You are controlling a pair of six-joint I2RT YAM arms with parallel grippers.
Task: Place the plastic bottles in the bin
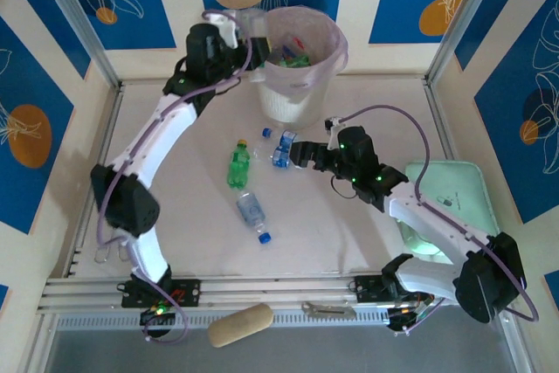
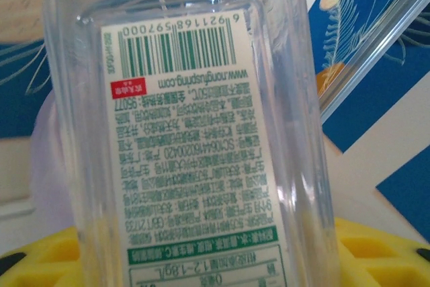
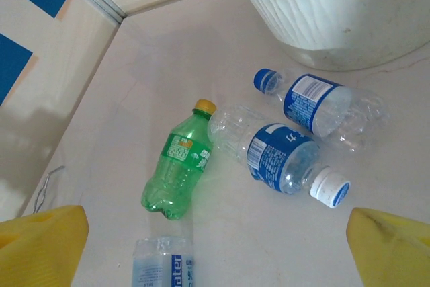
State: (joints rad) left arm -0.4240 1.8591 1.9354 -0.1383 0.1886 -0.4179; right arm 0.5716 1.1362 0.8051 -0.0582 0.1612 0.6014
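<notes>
Clutching a clear green-labelled plastic bottle (image 2: 201,132), left gripper (image 1: 236,31) sits at 9 o'clock of the round white bin (image 1: 284,104); right gripper (image 1: 295,153) gapes wide open.

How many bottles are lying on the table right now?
4: green bottle; blue-labelled bottle beside it; second blue-labelled bottle by the bin; clear bottle farthest from the bin. The right arm may hide more.

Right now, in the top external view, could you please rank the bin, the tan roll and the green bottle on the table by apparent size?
1. The bin, clearly largest.
2. The tan roll, slightly longer than the bottle.
3. The green bottle. These two look close, so their order is unsure.
</notes>
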